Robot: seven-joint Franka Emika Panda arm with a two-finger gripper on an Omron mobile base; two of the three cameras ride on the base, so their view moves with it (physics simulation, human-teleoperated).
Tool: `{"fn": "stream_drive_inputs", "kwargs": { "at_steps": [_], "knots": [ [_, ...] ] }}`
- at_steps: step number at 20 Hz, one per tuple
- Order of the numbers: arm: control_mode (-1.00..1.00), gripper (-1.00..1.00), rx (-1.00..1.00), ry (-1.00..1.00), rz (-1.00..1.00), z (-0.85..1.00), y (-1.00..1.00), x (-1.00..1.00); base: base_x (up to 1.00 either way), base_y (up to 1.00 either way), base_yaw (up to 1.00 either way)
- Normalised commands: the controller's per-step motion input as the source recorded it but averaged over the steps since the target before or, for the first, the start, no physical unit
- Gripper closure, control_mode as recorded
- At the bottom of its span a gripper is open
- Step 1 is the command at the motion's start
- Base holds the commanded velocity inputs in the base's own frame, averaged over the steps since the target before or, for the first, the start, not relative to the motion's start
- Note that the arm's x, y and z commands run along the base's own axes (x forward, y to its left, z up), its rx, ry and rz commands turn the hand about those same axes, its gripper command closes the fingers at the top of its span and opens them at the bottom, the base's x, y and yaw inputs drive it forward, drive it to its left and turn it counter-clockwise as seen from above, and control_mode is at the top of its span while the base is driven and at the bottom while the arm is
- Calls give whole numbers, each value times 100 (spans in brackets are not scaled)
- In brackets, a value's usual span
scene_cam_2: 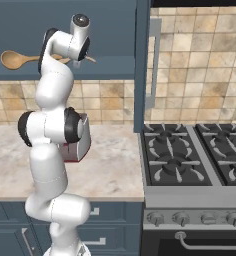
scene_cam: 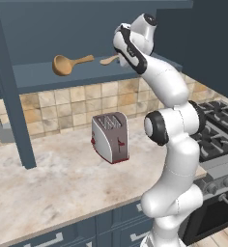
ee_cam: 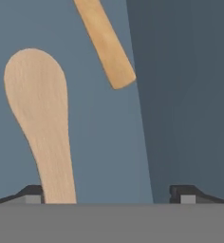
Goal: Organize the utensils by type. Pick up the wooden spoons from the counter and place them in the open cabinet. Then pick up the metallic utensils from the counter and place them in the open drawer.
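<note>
Spoons of wood lie on the cabinet shelf (scene_cam: 87, 75): a round-bowled ladle (scene_cam: 70, 63) at left, a flatter spoon (ee_cam: 40, 123) right of it beneath the gripper (ee_cam: 109, 192), whose fingers are spread wide, holding nothing.

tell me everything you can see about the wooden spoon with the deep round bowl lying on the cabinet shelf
The light-brown wooden spoon with the deep round bowl lies on the slate-blue shelf of the open cabinet, above the tiled backsplash. Its scooped bowl points left and its short straight handle points right, toward a second, flatter wooden spoon near the robot's hand. The two spoons look apart. Only the shelf touches it. The wood looks smooth and unpainted.
</note>
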Motion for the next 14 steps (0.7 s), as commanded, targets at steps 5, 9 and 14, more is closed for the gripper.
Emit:
{"fn": "stream_drive_inputs", "kwargs": {
  "at_steps": [5,9,14],
  "knots": [
    [-100,-100,0,1,-6,-4,-4,-9,0,0,0],
    [-100,-100,2,6,-25,-7,0,-4,0,0,0],
    [-100,-100,8,6,-38,-11,1,-3,0,0,0]
  ]
}}
